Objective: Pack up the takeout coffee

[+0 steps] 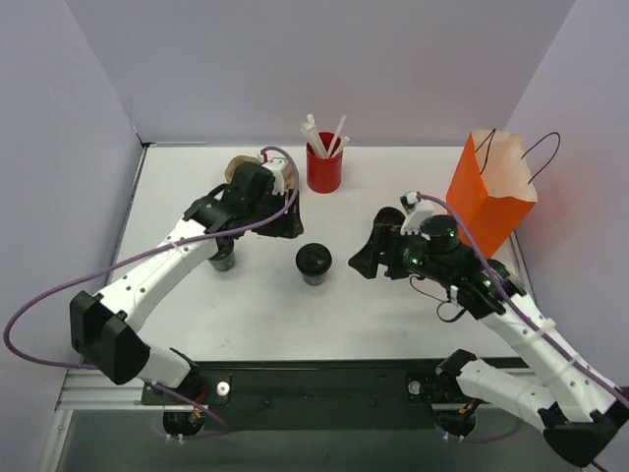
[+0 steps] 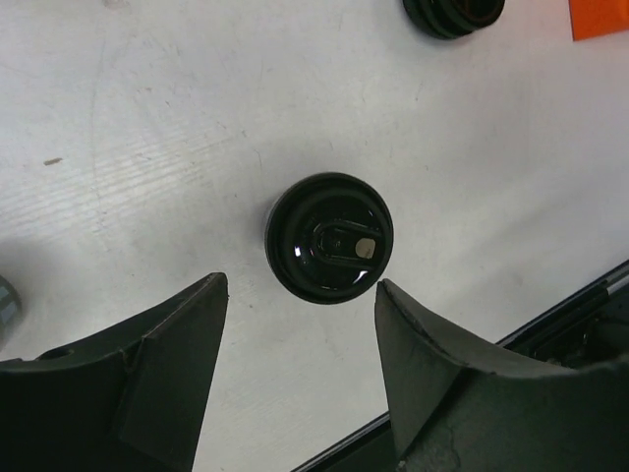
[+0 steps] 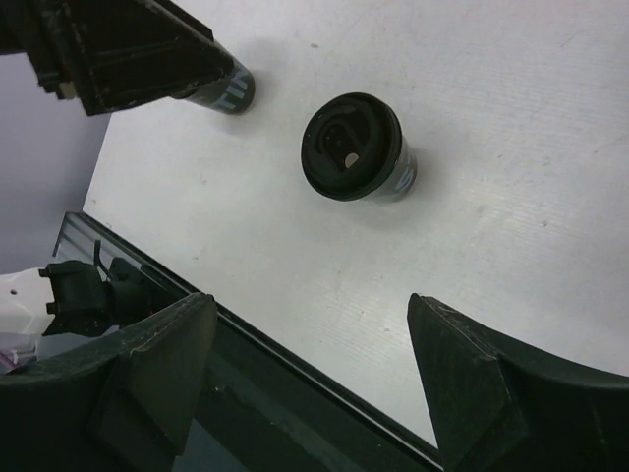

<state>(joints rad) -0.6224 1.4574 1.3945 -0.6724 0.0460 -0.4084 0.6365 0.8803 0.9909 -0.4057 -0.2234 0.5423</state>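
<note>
Black plastic lids cap both coffee cups, and both cups stand upright on the white surface (image 1: 177, 221), so I judge the packing hardly begun. My left gripper (image 2: 300, 283) hangs with its fingers spread wide and nothing between them. One coffee cup (image 2: 329, 238) sits directly beneath it, just ahead of the fingertips and clear of both. The other coffee cup (image 3: 354, 147) stands off to the left, by my left wrist; my right gripper (image 3: 312, 300) is also wide open and empty.

I take the step in hand to be the grasp on the cup under my left gripper. That calls for a straight descent with the cup centred between the fingers, then a gentle close on the tapered wall below the lid, since a hard squeeze could pop the lid or tip the cup.

A tan cardboard carrier (image 1: 239, 165) shows just beyond my left gripper, mostly hidden by it. The orange paper bag (image 1: 488, 192) stands open beyond my right gripper, off to its right. The red cup of straws (image 1: 324, 167) stands between them, well apart from both coffee cups.
</note>
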